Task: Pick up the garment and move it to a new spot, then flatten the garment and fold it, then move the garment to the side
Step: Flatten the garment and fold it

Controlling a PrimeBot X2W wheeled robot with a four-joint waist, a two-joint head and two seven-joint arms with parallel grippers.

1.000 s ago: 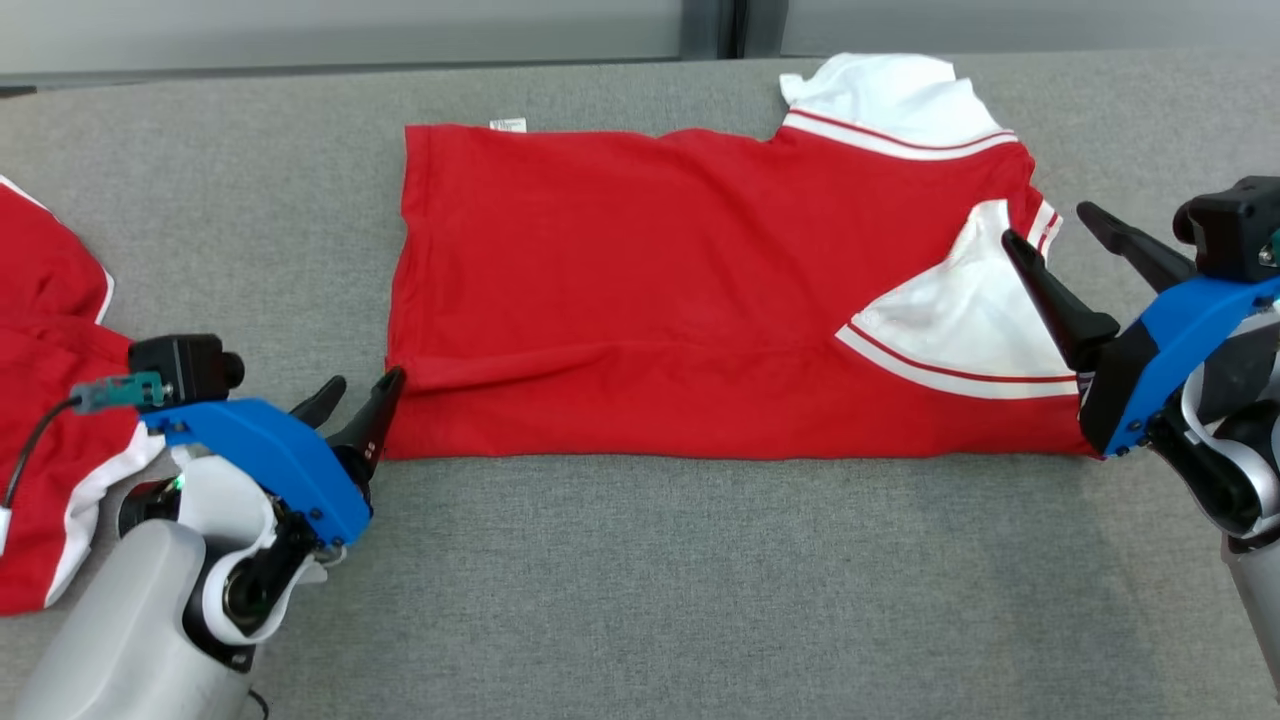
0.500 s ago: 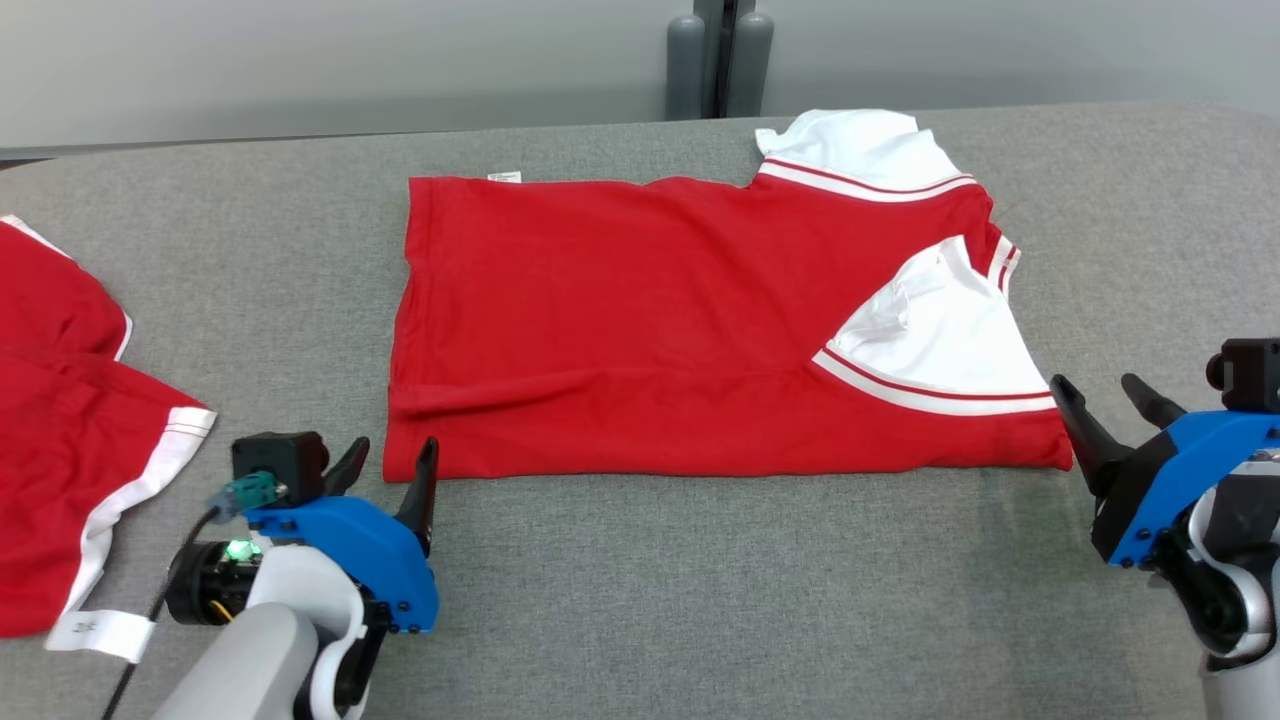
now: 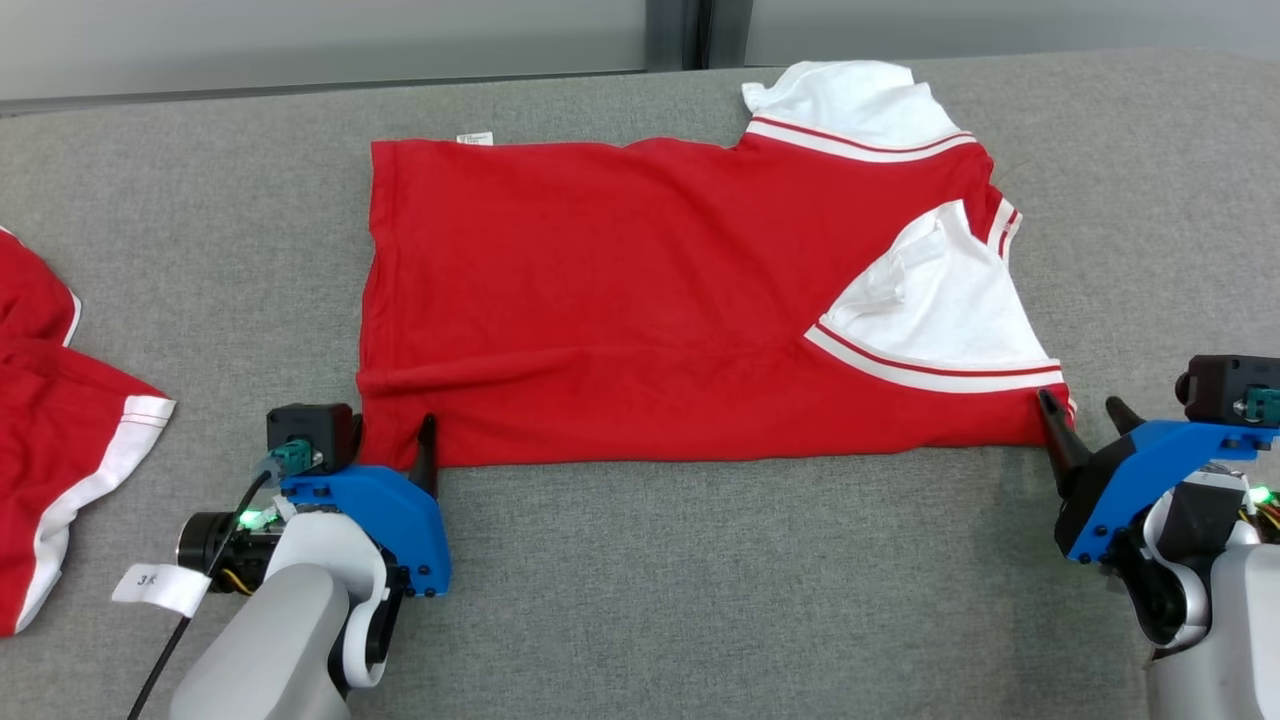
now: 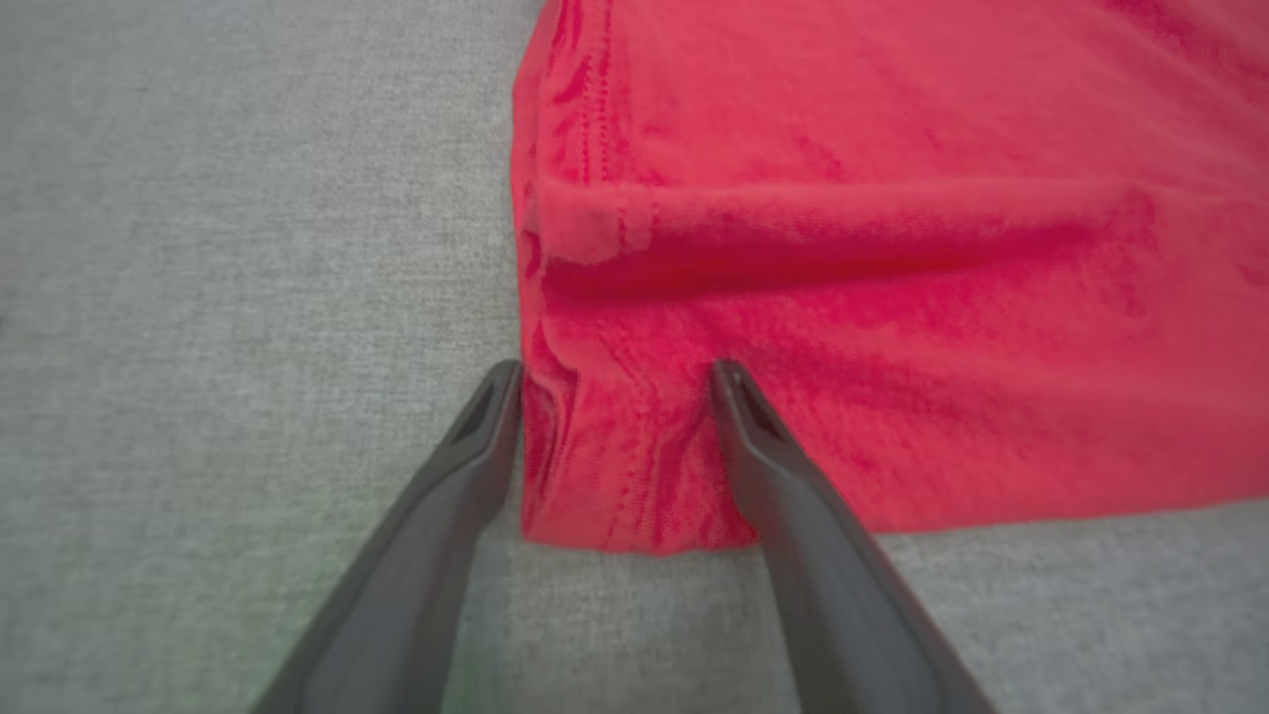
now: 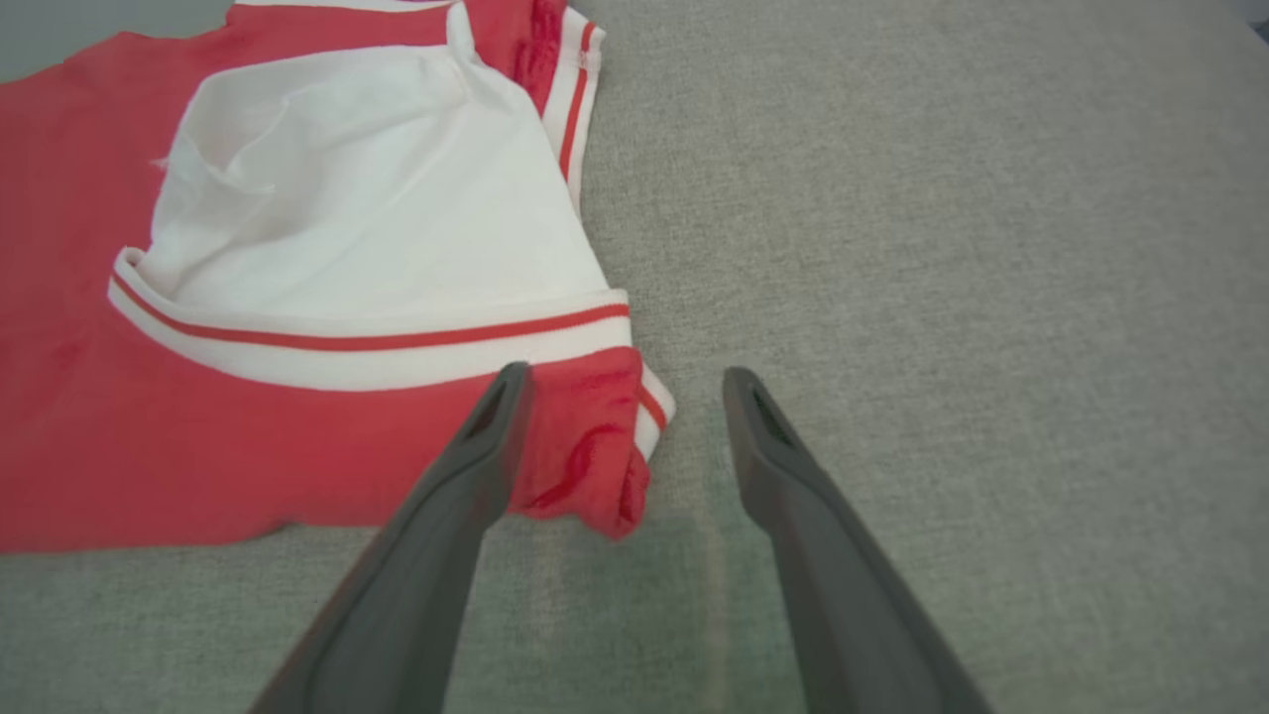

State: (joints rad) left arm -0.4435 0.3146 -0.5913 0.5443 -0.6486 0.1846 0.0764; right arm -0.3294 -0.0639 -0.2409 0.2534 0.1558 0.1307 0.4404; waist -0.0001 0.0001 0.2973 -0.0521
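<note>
My left pincer (image 3: 392, 425) has its fingers spread apart, and so does my right pincer (image 3: 1080, 400). Neither holds anything.

The garment (image 3: 620, 300), a red shirt, lies flat in the middle of the head view. Its long axis runs left to right across the frame. A white sleeve (image 3: 940, 310) with red stripes is folded over its right end. The straight near edge faces me, along the lower side of the shirt.

That near edge is what matters for the next move. Its lower left corner sits between my left fingers. In the left wrist view one finger rests over the red cloth and the other lies on the bare surface, just beside the side hem. Its lower right corner sits between my right fingers. In the right wrist view one finger crosses the red corner and the other lies over bare surface to its right.

The left arm is nearer to its own corner than the right is. I judge that the right pincer must come down before both close to grip the two ends of this edge together.

Around the shirt is the grey padded table (image 3: 700, 580). A second red garment (image 3: 60, 450) lies well apart at the left edge of the frame.
</note>
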